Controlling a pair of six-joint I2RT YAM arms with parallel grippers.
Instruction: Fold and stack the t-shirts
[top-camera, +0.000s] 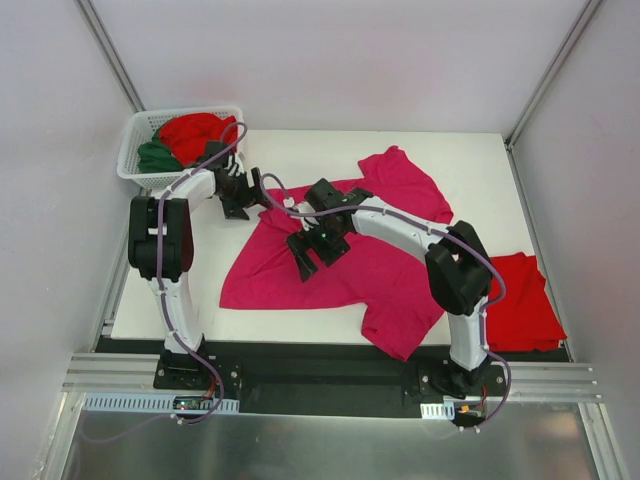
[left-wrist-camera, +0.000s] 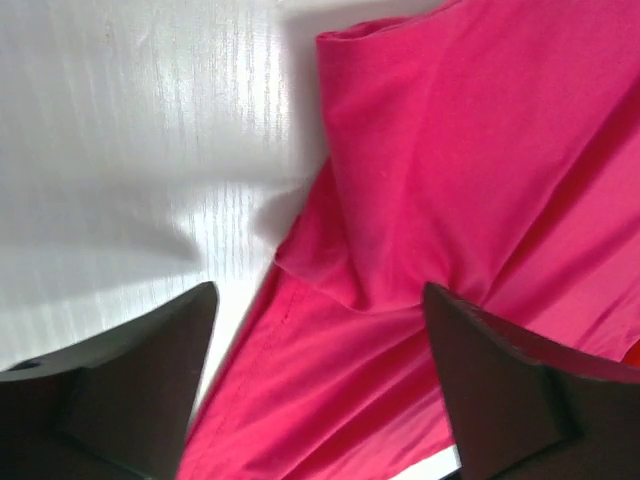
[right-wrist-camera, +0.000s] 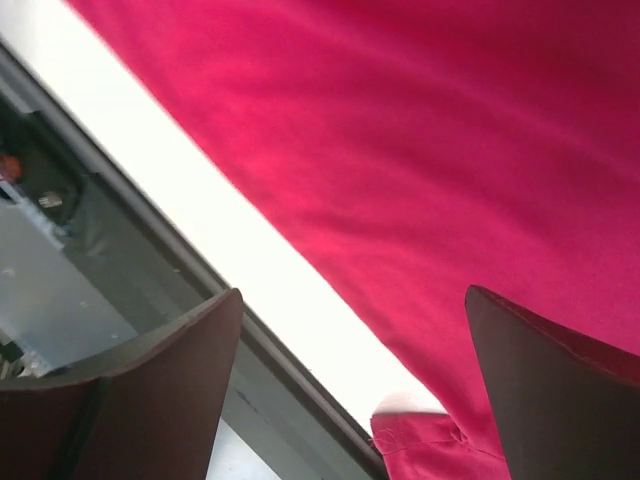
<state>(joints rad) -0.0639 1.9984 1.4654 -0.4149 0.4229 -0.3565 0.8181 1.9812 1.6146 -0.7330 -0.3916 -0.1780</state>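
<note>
A magenta-pink t-shirt (top-camera: 375, 255) lies spread and rumpled across the middle of the white table. My left gripper (top-camera: 250, 195) is open and empty, just above the shirt's upper left edge; its wrist view shows a folded hem corner between the open fingers (left-wrist-camera: 150, 380). My right gripper (top-camera: 312, 258) is open and empty over the shirt's left half; its wrist view shows the shirt (right-wrist-camera: 430, 150) and its hem near the table's front edge. A bright red t-shirt (top-camera: 522, 300) lies folded at the right. Another red shirt (top-camera: 195, 132) and a dark green one (top-camera: 157, 157) lie in the basket.
The white lattice basket (top-camera: 127, 160) stands at the table's far left corner. The table's front edge with a dark rail (right-wrist-camera: 150, 250) shows in the right wrist view. White walls close in the left, right and back sides.
</note>
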